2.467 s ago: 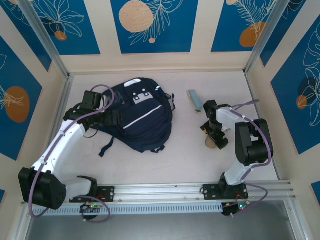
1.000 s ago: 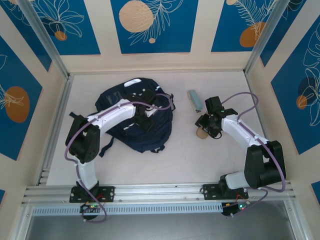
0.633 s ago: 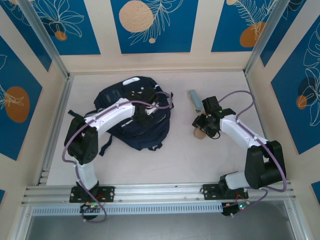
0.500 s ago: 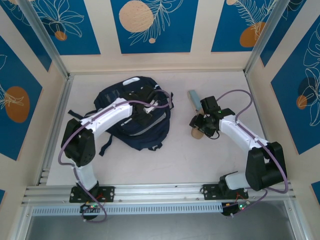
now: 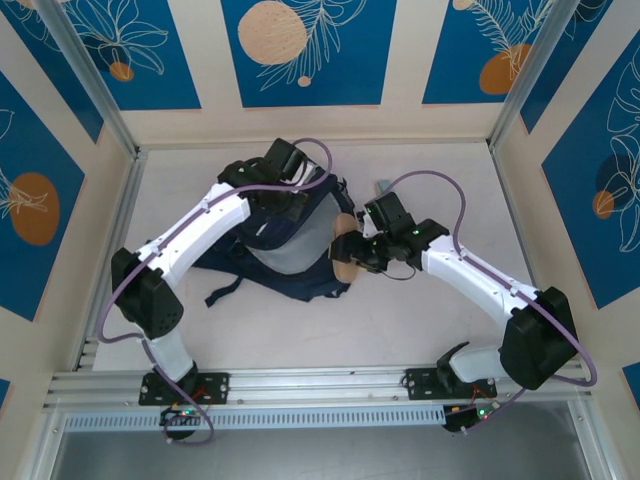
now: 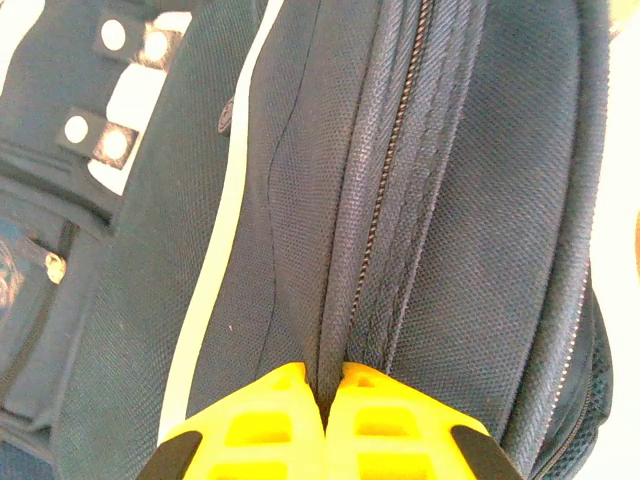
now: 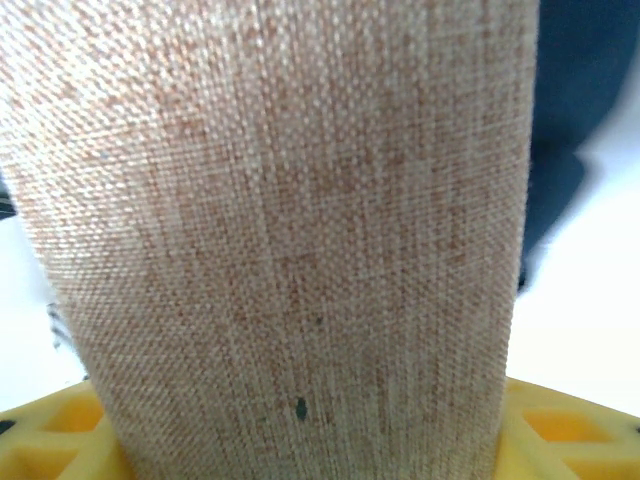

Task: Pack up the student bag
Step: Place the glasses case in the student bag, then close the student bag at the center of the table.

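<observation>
Left arm stretches far over the backpack (image 5: 300, 275), left gripper (image 6: 325, 390) pinched tight on its fabric by the zip (image 6: 395, 180). Right arm reaches left, right gripper (image 5: 358, 250) clasping a tan cloth case (image 5: 345, 263).

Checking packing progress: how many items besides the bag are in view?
2. A tan fabric pouch held in the right pincer at the student bag's edge; a grey-blue item on the table behind the right arm, mostly hidden. Others may be inside.
</observation>
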### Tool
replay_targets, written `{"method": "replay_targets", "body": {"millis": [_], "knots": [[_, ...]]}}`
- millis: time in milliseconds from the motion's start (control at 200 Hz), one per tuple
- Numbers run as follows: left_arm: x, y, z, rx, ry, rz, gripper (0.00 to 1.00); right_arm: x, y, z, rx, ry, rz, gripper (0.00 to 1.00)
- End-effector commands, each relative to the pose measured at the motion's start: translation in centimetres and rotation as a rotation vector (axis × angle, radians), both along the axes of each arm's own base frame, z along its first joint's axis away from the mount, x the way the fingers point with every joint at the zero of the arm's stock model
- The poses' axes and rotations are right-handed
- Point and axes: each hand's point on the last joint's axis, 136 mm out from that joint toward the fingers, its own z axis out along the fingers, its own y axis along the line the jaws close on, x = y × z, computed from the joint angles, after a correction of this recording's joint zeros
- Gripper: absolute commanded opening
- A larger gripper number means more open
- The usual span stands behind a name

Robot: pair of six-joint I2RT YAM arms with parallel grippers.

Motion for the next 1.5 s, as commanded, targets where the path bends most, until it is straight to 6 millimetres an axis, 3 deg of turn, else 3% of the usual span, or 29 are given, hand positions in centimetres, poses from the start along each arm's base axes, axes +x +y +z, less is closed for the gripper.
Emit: {"method": "replay_targets", "body": {"millis": [0,205,485,675,730,800,880,1055,1175,1300,1470,1495], "knots": [[0.4,-2.2,4.9,-0.167,-0.060,-0.009,0.00,1.3,2.1,4.0,0.140,-0.058,-0.008,0.54],[0.7,-2.4,7.8,-0.226,-0.090,0.018,0.00,5.1,3.6,3.3,0.136,-0.009,-0.092,0.54],[2.3,-1.1,11.0,-0.315,-0.126,0.104,0.00,11.4,6.1,0.0,0.108,0.059,-0.214,0.54],[3.3,-0.6,12.9,-0.416,-0.125,0.136,0.00,14.3,9.6,-1.4,0.163,0.070,-0.177,0.55],[3.7,-0.5,13.1,-0.430,-0.127,0.144,0.00,14.7,10.7,-1.6,0.182,0.070,-0.149,0.59],[4.2,-0.4,13.3,-0.447,-0.130,0.155,0.00,15.1,11.8,-1.7,0.216,0.065,-0.108,0.72],[4.5,-0.5,13.0,-0.448,-0.126,0.161,0.00,15.3,12.0,-1.5,0.249,0.046,-0.080,0.84],[5.1,-0.7,12.3,-0.443,-0.119,0.171,0.00,14.4,10.0,-0.5,0.255,-0.020,-0.048,0.90],[5.1,-1.1,11.5,-0.453,-0.095,0.167,0.00,13.0,7.5,-0.4,0.241,-0.022,-0.052,0.84],[4.7,-2.5,9.5,-0.481,-0.031,0.123,0.00,10.4,3.1,-1.5,0.170,0.014,-0.109,0.75],[3.6,-4.4,5.7,-0.472,0.071,0.081,0.00,5.8,-3.5,-2.6,0.046,0.007,-0.210,0.74],[3.4,-4.6,5.3,-0.467,0.085,0.077,0.05,5.2,-4.4,-2.8,0.027,0.009,-0.227,0.74]]}}
